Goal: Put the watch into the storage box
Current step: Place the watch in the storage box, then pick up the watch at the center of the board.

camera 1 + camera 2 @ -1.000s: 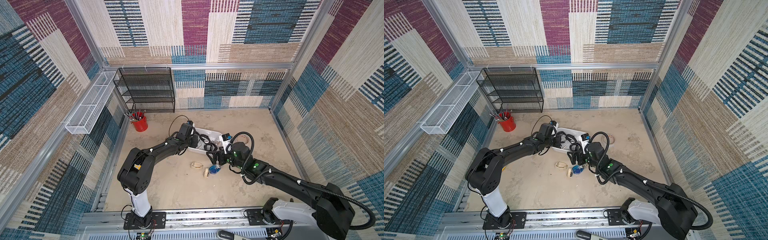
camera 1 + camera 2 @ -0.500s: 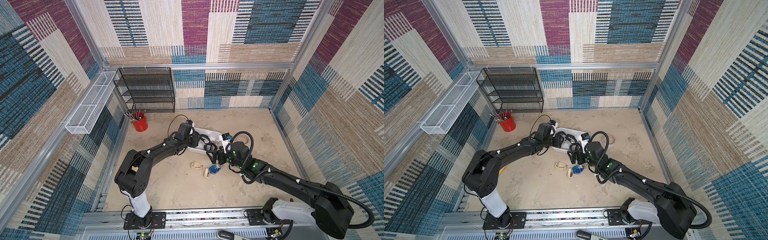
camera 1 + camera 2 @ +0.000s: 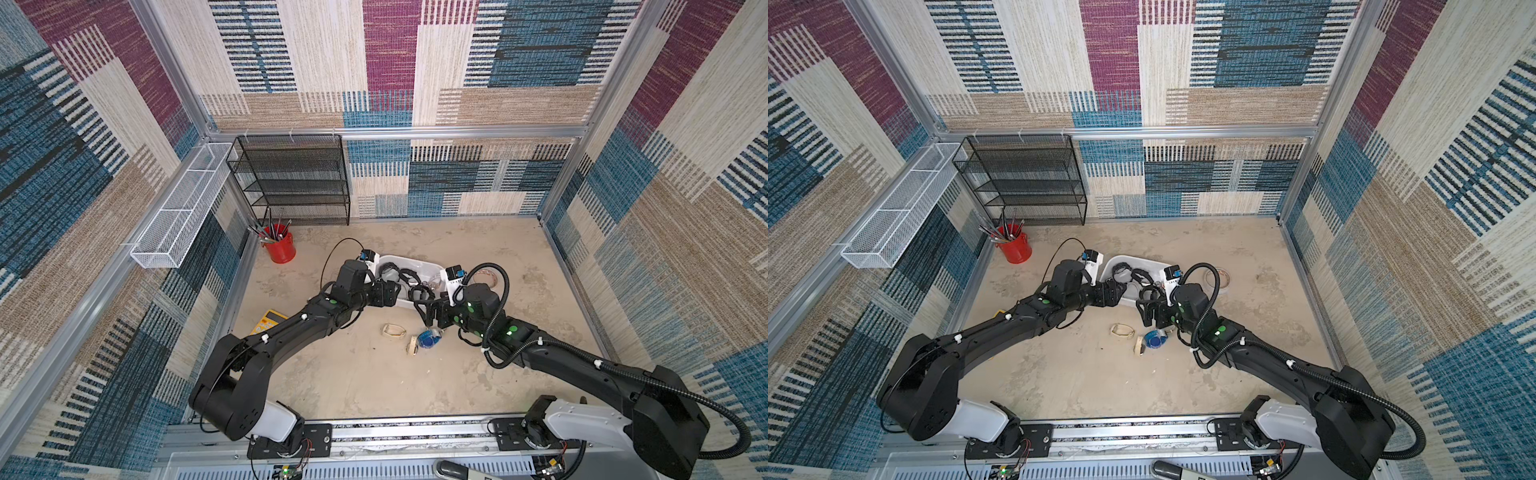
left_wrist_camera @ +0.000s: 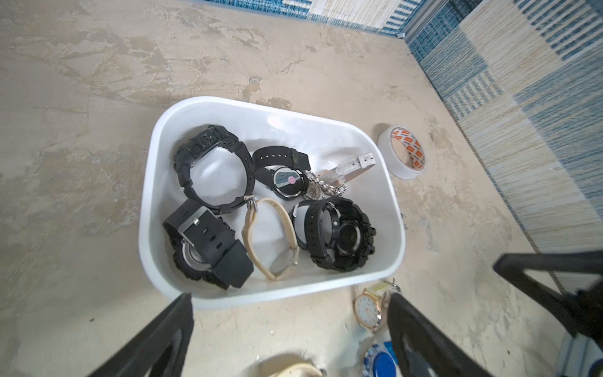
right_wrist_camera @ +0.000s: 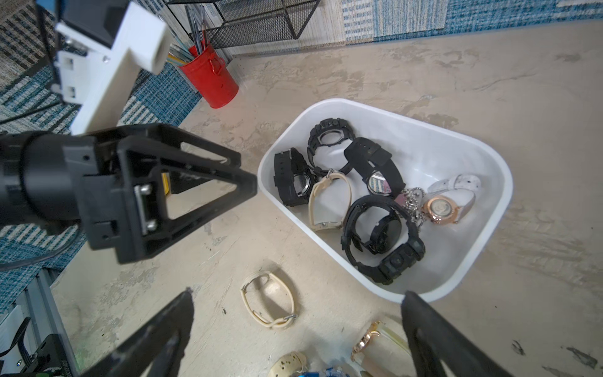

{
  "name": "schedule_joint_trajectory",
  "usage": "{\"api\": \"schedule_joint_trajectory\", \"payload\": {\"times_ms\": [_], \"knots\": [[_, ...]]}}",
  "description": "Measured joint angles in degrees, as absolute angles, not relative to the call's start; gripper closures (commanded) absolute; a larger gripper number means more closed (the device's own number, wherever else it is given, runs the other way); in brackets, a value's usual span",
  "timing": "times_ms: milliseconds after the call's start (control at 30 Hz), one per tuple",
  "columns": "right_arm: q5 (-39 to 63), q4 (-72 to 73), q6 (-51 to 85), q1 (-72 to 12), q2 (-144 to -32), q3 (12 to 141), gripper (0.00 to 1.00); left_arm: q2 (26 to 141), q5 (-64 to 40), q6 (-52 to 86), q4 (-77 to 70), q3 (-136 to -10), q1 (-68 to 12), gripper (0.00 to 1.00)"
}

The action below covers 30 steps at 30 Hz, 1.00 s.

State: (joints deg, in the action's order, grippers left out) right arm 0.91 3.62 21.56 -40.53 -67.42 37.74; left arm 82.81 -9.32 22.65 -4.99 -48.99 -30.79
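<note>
Seeing box (image 4: 326, 129) part-filled; missing cream watch (image 3: 1122, 331), gold watch (image 3: 1138, 345), blue watch (image 3: 1153, 341) mid-frame; running left gripper (image 4: 288, 297), right gripper (image 5: 297, 292) wide, empty.

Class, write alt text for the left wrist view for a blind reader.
A white storage box holds several watches, mostly black. The open right gripper hangs by one side; a gold watch and tape roll lie outside.

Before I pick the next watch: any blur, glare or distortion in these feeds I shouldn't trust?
Left wrist view: storage box and watches sharp, faint glare on its inner wall, fingers of the left gripper blurred. Right wrist view: box sharp, fingers of the right gripper blurred. In both top views: even light, wide-angle stretch at edges, watches tiny.
</note>
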Motion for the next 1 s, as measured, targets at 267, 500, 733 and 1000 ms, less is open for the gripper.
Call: {"api": "schedule_joint_trajectory", "payload": {"times_ms": [267, 500, 733, 1000], "knots": [[0.49, 3.55, 22.5, -40.53, -67.42, 37.43, 0.0, 70.06, -9.19, 23.88, -7.79, -37.63, -30.81, 0.03], [-0.03, 3.53, 23.07, -40.53, -68.16, 37.5, 0.0, 63.07, -9.19, 24.27, -8.01, -31.79, -30.81, 0.03], [-1.3, 1.26, 23.94, -40.53, -68.03, 37.98, 0.0, 62.24, -9.72, 24.91, -8.14, -30.92, -30.81, 0.04], [-5.23, -5.82, 26.72, -39.88, -62.67, 34.48, 0.04, 64.01, -11.92, 25.1, -8.36, -31.05, -30.81, 0.04]]}}
